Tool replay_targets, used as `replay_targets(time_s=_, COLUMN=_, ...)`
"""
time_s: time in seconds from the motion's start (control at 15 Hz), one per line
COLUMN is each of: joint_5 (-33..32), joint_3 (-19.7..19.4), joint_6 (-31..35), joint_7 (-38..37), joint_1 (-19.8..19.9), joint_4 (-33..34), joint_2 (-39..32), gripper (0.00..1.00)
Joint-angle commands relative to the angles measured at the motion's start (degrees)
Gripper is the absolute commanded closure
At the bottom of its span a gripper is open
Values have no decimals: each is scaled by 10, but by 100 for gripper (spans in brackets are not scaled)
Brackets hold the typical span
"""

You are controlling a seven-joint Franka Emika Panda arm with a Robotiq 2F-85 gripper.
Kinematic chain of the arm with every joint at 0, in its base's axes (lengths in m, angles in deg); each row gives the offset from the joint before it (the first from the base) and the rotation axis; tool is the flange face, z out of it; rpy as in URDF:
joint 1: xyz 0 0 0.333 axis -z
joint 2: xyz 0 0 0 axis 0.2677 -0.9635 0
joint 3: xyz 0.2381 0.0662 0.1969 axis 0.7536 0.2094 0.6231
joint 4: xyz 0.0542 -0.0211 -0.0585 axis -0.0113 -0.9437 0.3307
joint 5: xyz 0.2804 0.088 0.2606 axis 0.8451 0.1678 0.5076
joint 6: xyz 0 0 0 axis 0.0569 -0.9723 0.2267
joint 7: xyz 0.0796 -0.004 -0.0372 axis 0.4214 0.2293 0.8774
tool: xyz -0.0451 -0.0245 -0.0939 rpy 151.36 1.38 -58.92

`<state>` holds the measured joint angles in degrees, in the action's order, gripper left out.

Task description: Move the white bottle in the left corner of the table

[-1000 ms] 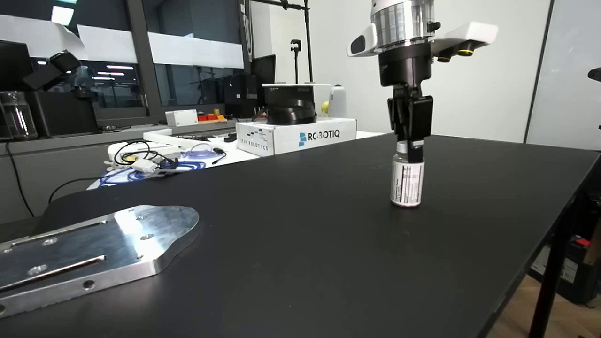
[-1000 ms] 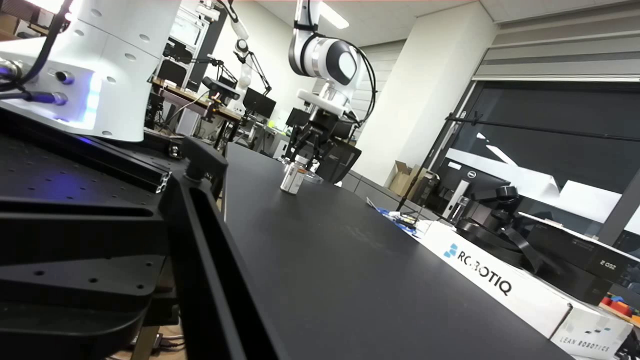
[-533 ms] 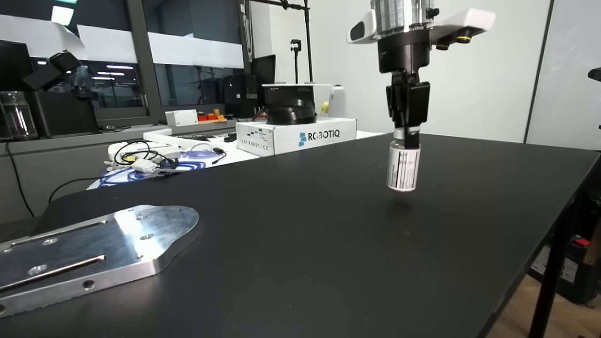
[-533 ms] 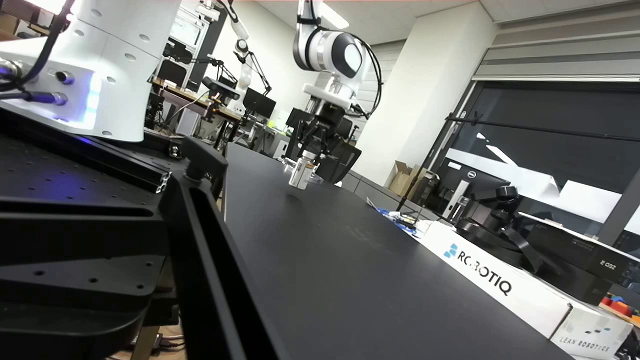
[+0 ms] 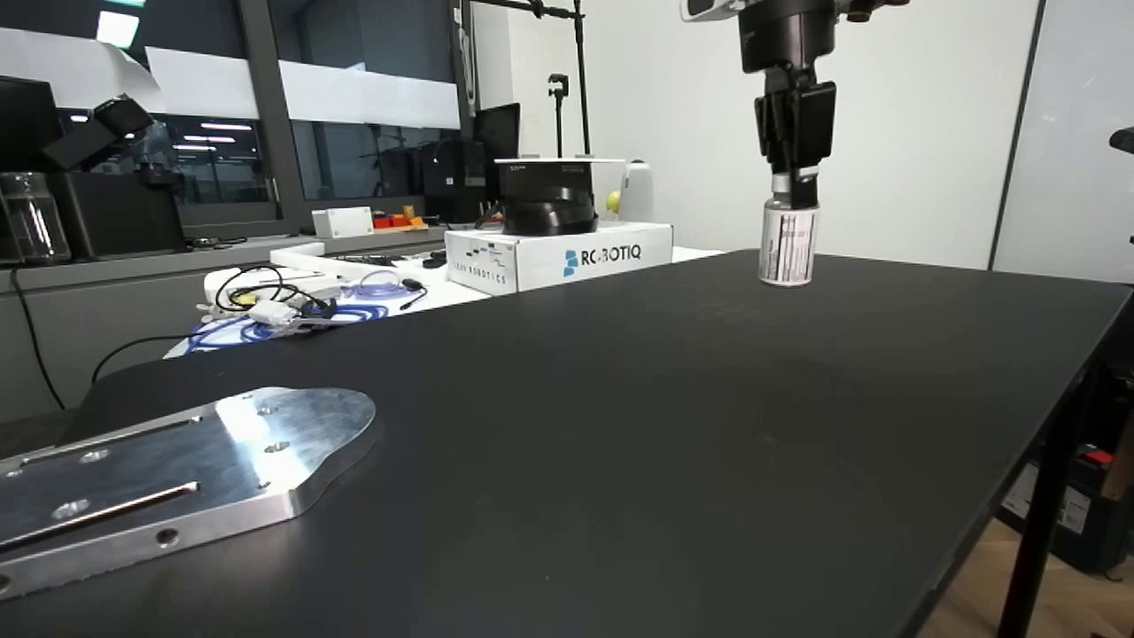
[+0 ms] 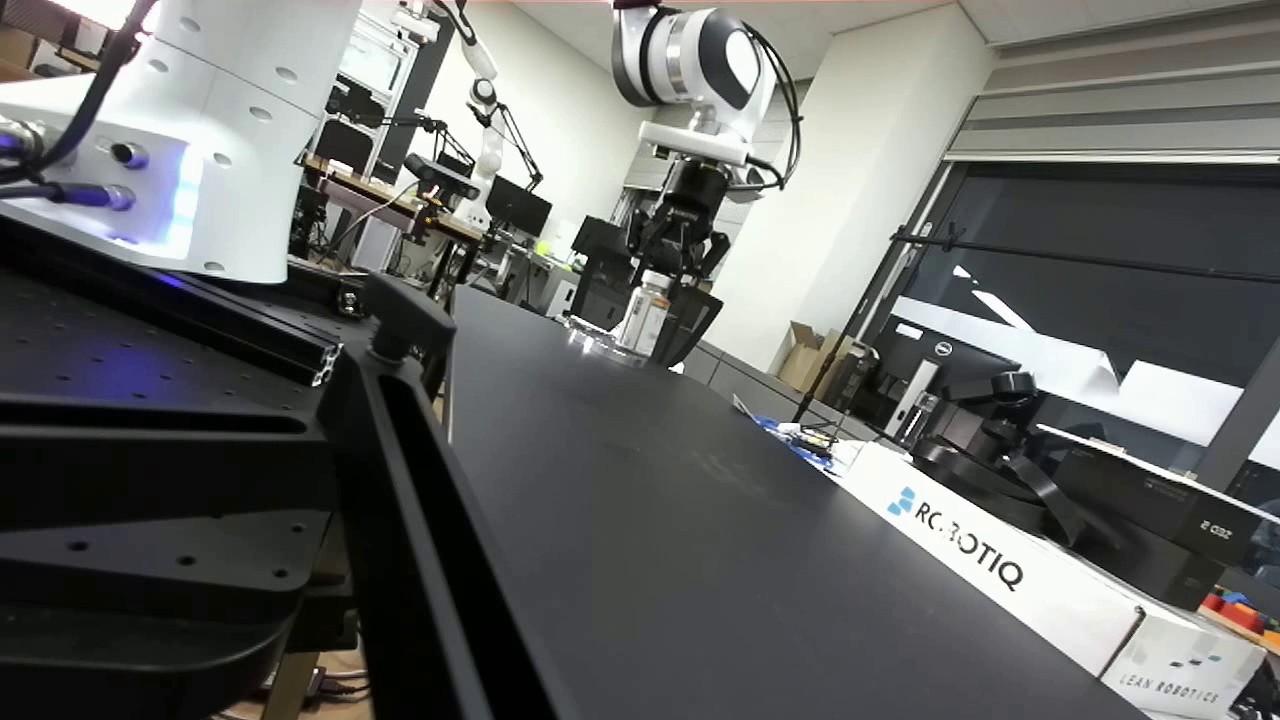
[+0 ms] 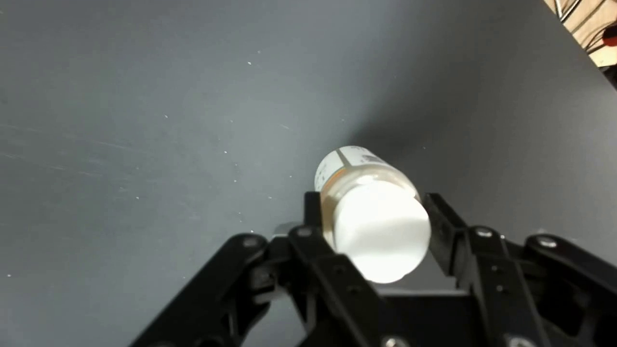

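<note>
The white bottle (image 5: 789, 244) hangs upright below my gripper (image 5: 791, 190), above the black table (image 5: 576, 425). In an exterior view the bottle (image 6: 645, 325) appears slightly tilted, in line with that view's slant, with the gripper (image 6: 672, 280) around its upper part. In the wrist view the bottle's white cap (image 7: 381, 231) faces the camera, and the gripper (image 7: 373, 202) has one finger on each side of its neck. The gripper is shut on the bottle. The bottle's underside is hidden in the wrist view, and part of the neck is covered by the fingers.
A shiny metal plate (image 5: 204, 452) lies on the table; it also shows behind the bottle in an exterior view (image 6: 590, 340). A white Robotiq box (image 5: 585, 257) and cables (image 5: 266, 319) are beside the table. The table's edge (image 7: 573, 41) shows in the wrist view.
One second ago the bottle stood on the table with the gripper around its neck. The gripper has since lifted it, first a little, now clearly higher, still holding it.
</note>
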<state>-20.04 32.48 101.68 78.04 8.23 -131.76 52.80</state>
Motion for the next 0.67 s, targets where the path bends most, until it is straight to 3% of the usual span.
replay_targets(time_s=0.0, joint_5=-36, joint_3=-26, joint_6=-20, joint_7=-3, joint_1=25, joint_4=-3, joint_2=26, gripper=71)
replay_targets(time_s=0.47, joint_5=-43, joint_3=-100, joint_6=-13, joint_7=22, joint_1=95, joint_4=5, joint_2=55, gripper=71)
replay_targets(time_s=0.6, joint_5=-40, joint_3=-99, joint_6=-9, joint_7=22, joint_1=94, joint_4=3, joint_2=45, gripper=71)
